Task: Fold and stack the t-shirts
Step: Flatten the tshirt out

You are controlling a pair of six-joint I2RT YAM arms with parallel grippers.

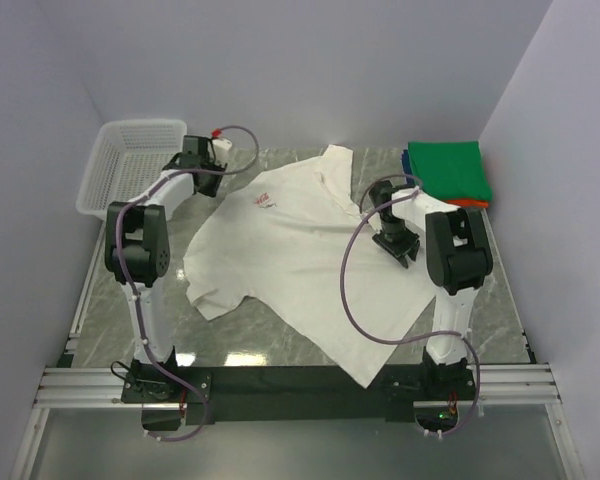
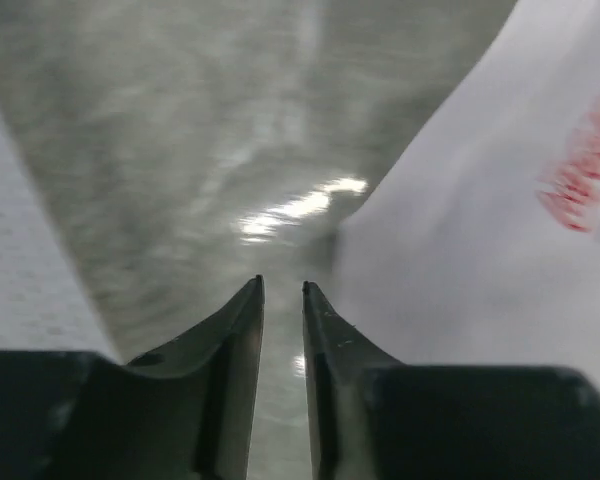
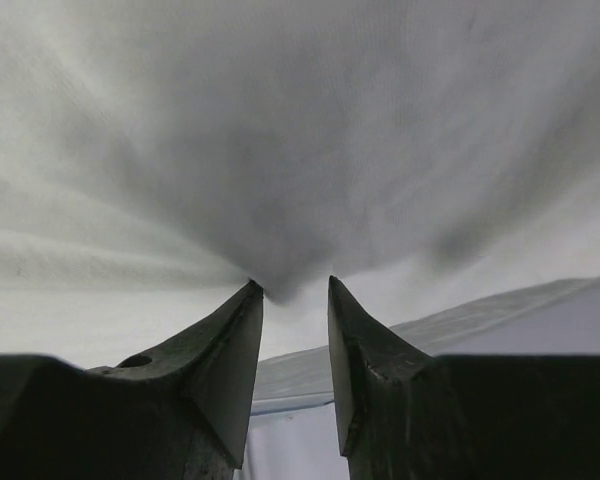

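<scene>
A white t-shirt (image 1: 290, 245) lies spread flat on the marble table, its small red logo (image 1: 265, 199) facing up. Folded t-shirts (image 1: 445, 172) are stacked at the back right, green on top with blue and orange edges showing. My left gripper (image 1: 208, 182) hovers low over bare table just left of the white tee's upper sleeve. In the left wrist view the gripper (image 2: 281, 287) has a narrow gap with nothing in it, and the tee (image 2: 460, 260) lies to its right. My right gripper (image 1: 378, 200) sits on the tee's right shoulder. The right wrist view shows that gripper (image 3: 294, 285) open, with cloth (image 3: 300, 130) bunched at its fingertips.
A white mesh basket (image 1: 130, 160) stands at the back left, close to the left of my left gripper; its wall (image 2: 20, 290) shows at the left edge of the left wrist view. Grey walls enclose the table on three sides. The arm bases are on the black rail (image 1: 300, 385) at the near edge.
</scene>
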